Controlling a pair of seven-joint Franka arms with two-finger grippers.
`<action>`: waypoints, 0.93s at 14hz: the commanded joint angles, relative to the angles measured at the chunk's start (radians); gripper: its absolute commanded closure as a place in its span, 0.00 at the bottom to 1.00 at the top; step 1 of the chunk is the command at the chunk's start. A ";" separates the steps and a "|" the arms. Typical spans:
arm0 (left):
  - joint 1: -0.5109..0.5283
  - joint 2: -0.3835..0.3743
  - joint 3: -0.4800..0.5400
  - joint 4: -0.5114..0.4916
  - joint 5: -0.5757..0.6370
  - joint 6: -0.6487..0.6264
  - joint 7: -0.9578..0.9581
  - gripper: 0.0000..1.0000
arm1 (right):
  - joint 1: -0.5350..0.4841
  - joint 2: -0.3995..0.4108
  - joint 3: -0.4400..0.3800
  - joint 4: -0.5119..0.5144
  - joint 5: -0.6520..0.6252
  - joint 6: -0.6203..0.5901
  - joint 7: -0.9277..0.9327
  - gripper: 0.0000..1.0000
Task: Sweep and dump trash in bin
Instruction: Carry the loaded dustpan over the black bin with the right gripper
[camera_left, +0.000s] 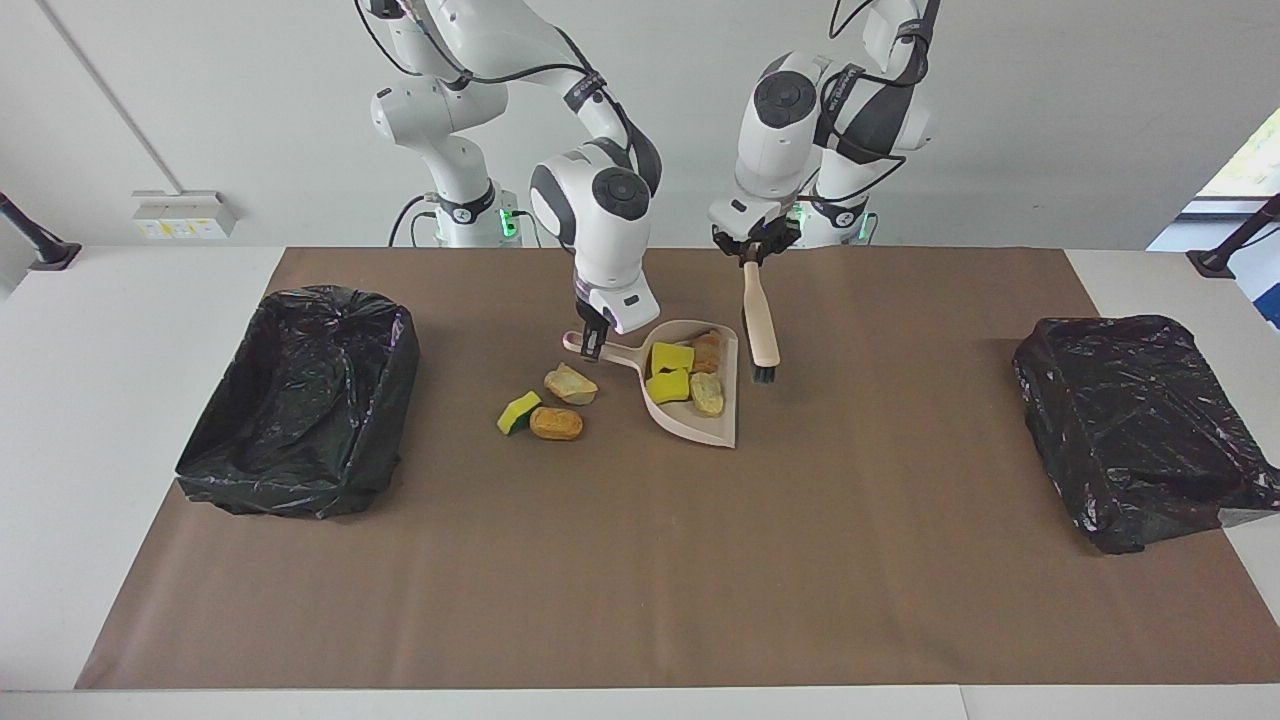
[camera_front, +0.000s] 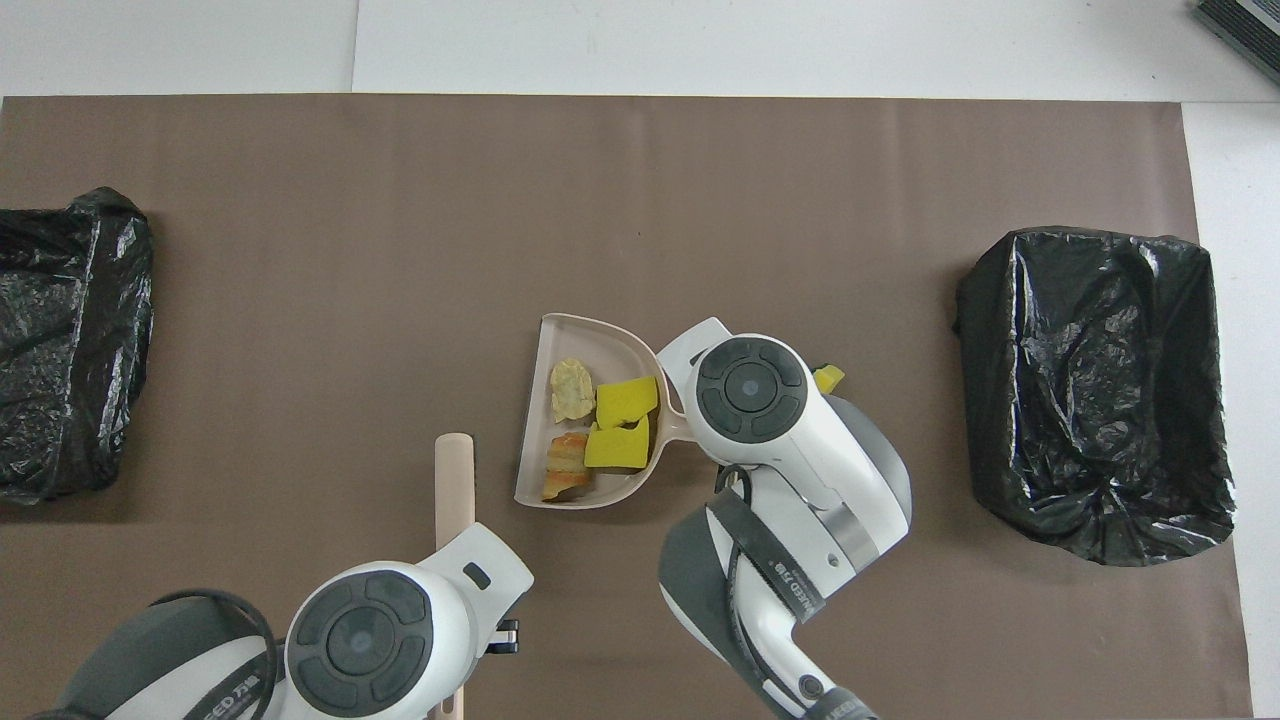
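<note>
Between two black-lined bins (camera_left: 300, 400), the right gripper (camera_left: 592, 345) pinches the dustpan (camera_left: 700, 420) handle beside three loose scraps (camera_left: 556, 424), while the left gripper (camera_left: 750, 255) grips the raised brush (camera_left: 761, 330).

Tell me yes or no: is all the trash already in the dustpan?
No: three scraps lie on the brown mat beside the dustpan, toward the right arm's end, and only four pieces sit inside it.

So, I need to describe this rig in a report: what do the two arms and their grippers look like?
Both arms are glossy white with dark grey joint sections and round dark grey caps. Black cables run along them, strapped by black bands with white lettering. Green lights glow at the bases. The left gripper and right gripper are small, black and two-fingered.
</note>
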 joint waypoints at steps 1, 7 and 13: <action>-0.078 -0.060 -0.005 -0.074 -0.001 0.017 -0.105 1.00 | -0.070 -0.064 0.007 -0.006 0.036 0.001 -0.084 1.00; -0.227 -0.016 -0.007 -0.131 -0.068 0.143 -0.227 1.00 | -0.208 -0.164 0.004 0.014 0.122 -0.060 -0.201 1.00; -0.315 0.095 -0.008 -0.134 -0.174 0.289 -0.256 1.00 | -0.445 -0.240 -0.007 0.091 0.189 -0.215 -0.354 1.00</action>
